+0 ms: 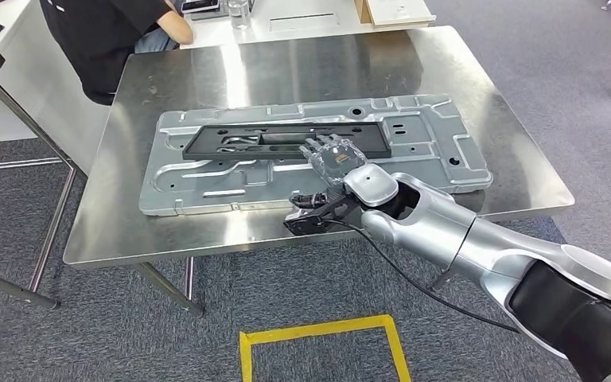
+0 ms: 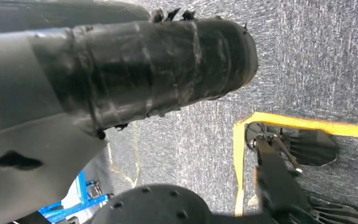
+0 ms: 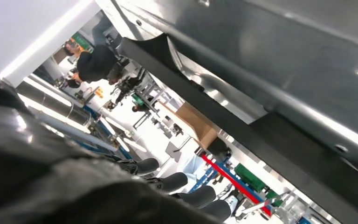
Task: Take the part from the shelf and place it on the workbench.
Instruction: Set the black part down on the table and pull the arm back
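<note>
Looks basically done: the part (image 1: 282, 140) lies flat on the grey panel (image 1: 437, 151) mid-table (image 1: 167, 239), right robot hand (image 1: 330, 155) at its 5 o'clock edge, fingers seemingly spread, gripping nothing.

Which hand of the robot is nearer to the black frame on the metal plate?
The right hand: it is at the black frame's near edge on the workbench. The left hand hangs low above the carpet, away from it.

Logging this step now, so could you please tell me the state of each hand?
Left hand: cannot be told.
Right hand: open, fingers spread above the black part, holding nothing.
</note>
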You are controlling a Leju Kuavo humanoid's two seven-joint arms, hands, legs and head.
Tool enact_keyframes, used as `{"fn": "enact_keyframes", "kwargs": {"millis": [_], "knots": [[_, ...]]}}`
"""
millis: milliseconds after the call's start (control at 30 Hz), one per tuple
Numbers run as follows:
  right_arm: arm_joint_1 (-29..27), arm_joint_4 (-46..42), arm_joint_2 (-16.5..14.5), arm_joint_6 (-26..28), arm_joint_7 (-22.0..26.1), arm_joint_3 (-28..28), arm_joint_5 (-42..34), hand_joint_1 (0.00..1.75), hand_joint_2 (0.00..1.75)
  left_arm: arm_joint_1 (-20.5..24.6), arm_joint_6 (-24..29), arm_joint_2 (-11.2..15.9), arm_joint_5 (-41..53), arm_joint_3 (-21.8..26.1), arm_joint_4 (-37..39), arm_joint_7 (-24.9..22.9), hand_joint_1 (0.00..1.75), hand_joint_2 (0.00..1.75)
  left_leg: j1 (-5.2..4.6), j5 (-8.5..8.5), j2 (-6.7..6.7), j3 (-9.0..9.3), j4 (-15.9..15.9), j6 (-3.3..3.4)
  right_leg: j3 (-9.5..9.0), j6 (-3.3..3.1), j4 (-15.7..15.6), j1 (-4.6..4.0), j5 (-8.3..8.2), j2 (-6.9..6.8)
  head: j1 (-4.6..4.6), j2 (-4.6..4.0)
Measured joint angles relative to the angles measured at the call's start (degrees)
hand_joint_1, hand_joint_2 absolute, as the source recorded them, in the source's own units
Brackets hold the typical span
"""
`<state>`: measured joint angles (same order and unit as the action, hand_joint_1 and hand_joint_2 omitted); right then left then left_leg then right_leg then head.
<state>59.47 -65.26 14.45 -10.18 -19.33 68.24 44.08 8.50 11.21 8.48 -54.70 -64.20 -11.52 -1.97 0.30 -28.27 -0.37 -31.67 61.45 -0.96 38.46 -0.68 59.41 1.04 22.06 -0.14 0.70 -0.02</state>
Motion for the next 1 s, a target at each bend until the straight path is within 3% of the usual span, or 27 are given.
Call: {"fn": "enact_keyframes", "kwargs": {"millis": [67, 133, 167, 200, 267, 300, 333, 367, 400, 433, 500, 567, 667, 700, 767, 833, 867, 933, 967, 1000], "knots": [[0.11, 0.01, -0.09, 0.10, 0.04, -0.02, 0.06, 0.00, 0.00, 0.09, 0.03, 0.03, 0.01, 0.06, 0.00, 0.00, 0.00, 0.00, -0.45, -0.78, -0.14, 1.91, -3.46, 0.70, 0.04, 0.72, -0.31, 0.04, -0.88, -0.07, -0.03, 0.01], [0.13, 0.04, -0.16, 0.18, 0.13, -0.02, 0.13, 0.00, 0.00, 0.11, 0.03, 0.02, 0.00, 0.14, 0.00, -0.04, 0.00, 0.00, -0.52, 0.18, 0.02, 1.43, -4.01, 1.62, 0.11, 1.45, -0.62, 0.08, -1.38, 0.00, -0.09, 0.01], [0.16, 0.07, -0.18, 0.19, 0.18, -0.02, 0.15, 0.00, 0.00, 0.13, 0.01, 0.02, -0.01, 0.17, 0.00, -0.08, 0.00, 0.00, -0.43, 0.88, 0.19, 1.18, -4.29, 2.15, 0.48, 1.71, -0.08, 0.07, -0.48, 0.06, -0.04, 0.01], [0.18, 0.10, -0.18, 0.19, 0.18, -0.02, 0.16, 0.00, 0.00, 0.15, -0.01, 0.01, -0.01, 0.19, 0.00, -0.13, 0.00, 0.00, -0.32, 1.67, 0.39, 0.77, -4.61, 2.71, 1.15, 1.90, 1.54, 0.04, 1.53, 0.11, 0.04, 0.01], [0.21, 0.16, -0.19, 0.19, 0.20, -0.02, 0.16, 0.00, 0.00, 0.19, -0.08, 0.01, -0.01, 0.21, 0.00, -0.18, 0.00, 0.00, -0.32, 3.07, 0.66, -0.62, -4.75, 3.46, 3.13, 2.12, 8.04, 0.05, 7.34, 0.14, 0.16, 0.00], [0.19, 0.20, -0.20, 0.18, 0.21, -0.02, 0.16, 0.00, 0.00, 0.19, -0.13, 0.01, -0.01, 0.21, 0.00, -0.18, 0.00, 0.00, -0.39, 3.69, 0.73, -1.48, -4.64, 3.65, 3.95, 2.24, 11.73, 0.05, 9.43, 0.14, 0.18, 0.01], [0.15, 0.24, -0.20, 0.17, 0.23, -0.02, 0.16, 0.00, 0.00, 0.19, -0.18, 0.01, 0.00, 0.21, 0.00, -0.17, 0.00, 0.00, -0.45, 4.25, 0.75, -2.37, -4.49, 3.68, 4.24, 2.34, 14.45, 0.05, 10.21, 0.14, 0.18, 0.01], [0.13, 0.28, -0.19, 0.17, 0.25, -0.02, 0.16, 0.00, 0.00, 0.17, -0.21, 0.01, 0.01, 0.21, 0.00, -0.18, 0.00, 0.00, -0.50, 4.79, 0.74, -3.32, -4.27, 3.65, 3.64, 2.39, 15.40, 0.06, 9.65, 0.14, 0.19, 0.01], [0.13, 0.33, -0.19, 0.18, 0.25, -0.02, 0.16, 0.00, 0.00, 0.15, -0.24, 0.01, 0.01, 0.22, 0.00, -0.18, 0.00, 0.00, -0.52, 5.28, 0.72, -4.25, -3.98, 3.56, 2.10, 2.36, 14.41, 0.06, 8.32, 0.13, 0.19, 0.01], [0.16, 0.36, -0.18, 0.20, 0.25, -0.02, 0.16, 0.00, 0.00, 0.13, -0.25, 0.01, 0.01, 0.22, 0.00, -0.18, 0.00, 0.00, -0.53, 5.72, 0.69, -5.12, -3.59, 3.42, -0.40, 2.24, 11.60, 0.05, 6.96, 0.13, 0.20, 0.00], [0.27, 0.36, -0.22, 0.30, 0.25, -0.03, 0.14, 0.00, 0.00, 0.12, -0.26, 0.01, 0.02, 0.22, 0.00, -0.18, 0.00, 0.00, -0.65, 6.42, 0.60, -6.53, -2.75, 2.98, -5.77, 1.82, 4.34, -0.15, 6.51, 0.14, 0.13, 0.01], [0.28, 0.35, -0.30, 0.47, 0.25, -0.04, -0.08, 0.00, 0.00, 0.11, -0.26, 0.00, 0.04, 0.26, 0.00, -0.18, 0.00, 0.00, -0.71, 7.24, 0.55, -7.12, -2.48, 2.37, -7.94, 1.27, 0.47, -0.51, 7.17, 0.20, 0.19, 0.02], [0.23, 0.36, -0.33, 0.64, 0.22, -0.04, -0.52, 0.00, 0.00, -0.01, -0.20, 0.01, 0.03, 0.41, 0.01, -0.31, 0.00, 0.00, -0.44, 8.26, 0.44, -7.41, -2.81, 1.52, -7.39, 0.30, -0.27, -0.66, 6.08, 0.11, 0.43, 0.02], [0.21, 0.37, -0.34, 0.69, 0.20, -0.04, -0.60, 0.00, 0.00, -0.12, -0.15, 0.02, 0.02, 0.49, 0.01, -0.42, 0.00, 0.00, -0.35, 7.40, 0.37, -7.77, -2.34, 1.25, -7.04, -0.07, -0.57, -0.49, 5.50, 0.03, 0.41, 0.02], [0.17, 0.38, -0.42, 0.81, 0.17, -0.04, -0.70, 0.00, 0.00, -0.32, -0.03, 0.02, 0.00, 0.64, 0.01, -0.67, 0.00, 0.00, -0.05, 2.68, 0.27, -9.14, 1.51, 0.61, -5.80, -0.69, -1.00, -0.11, 4.05, -0.10, 0.17, 0.02], [0.07, 0.39, -0.48, 0.86, 0.16, -0.04, -0.72, 0.00, 0.00, -0.36, -0.01, -0.02, 0.00, 0.73, 0.02, -0.82, 0.00, 0.00, 0.20, -2.67, 0.26, -10.60, 8.35, 0.03, -4.00, -0.86, -1.03, 0.00, 2.63, -0.04, -0.02, 0.01], [-0.03, 0.39, -0.49, 0.87, 0.16, -0.04, -0.72, 0.00, 0.00, -0.36, 0.00, -0.01, 0.00, 0.77, 0.02, -0.83, 0.00, 0.00, 0.30, -3.54, 0.27, -10.76, 11.16, -0.14, -3.04, -0.75, -0.98, 0.03, 1.95, -0.02, -0.03, 0.00], [-0.26, 0.39, -0.48, 0.87, 0.16, -0.04, -0.72, 0.00, 0.00, -0.35, 0.01, 0.00, -0.01, 0.81, 0.02, -0.86, 0.00, 0.00, 0.38, -1.68, 0.28, -8.95, 12.49, -0.31, -1.08, -0.46, -0.79, 0.14, 0.63, -0.02, -0.02, -0.01], [-0.33, 0.39, -0.48, 0.87, 0.16, -0.04, -0.72, 0.00, 0.00, -0.34, 0.04, 0.01, -0.01, 0.83, 0.02, -0.87, 0.00, 0.00, 0.39, -0.06, 0.27, -6.70, 10.50, -0.34, -0.17, -0.24, -0.65, 0.24, 0.01, -0.02, -0.03, -0.01], [-0.35, 0.39, -0.48, 0.87, 0.16, -0.04, -0.72, 0.00, 0.00, -0.30, 0.08, 0.01, -0.01, 0.83, 0.02, -0.89, 0.00, 0.00, 0.39, 0.43, 0.26, -3.88, 7.05, -0.33, 0.58, 0.03, -0.48, 0.30, -0.55, -0.03, -0.03, 0.00]]}}
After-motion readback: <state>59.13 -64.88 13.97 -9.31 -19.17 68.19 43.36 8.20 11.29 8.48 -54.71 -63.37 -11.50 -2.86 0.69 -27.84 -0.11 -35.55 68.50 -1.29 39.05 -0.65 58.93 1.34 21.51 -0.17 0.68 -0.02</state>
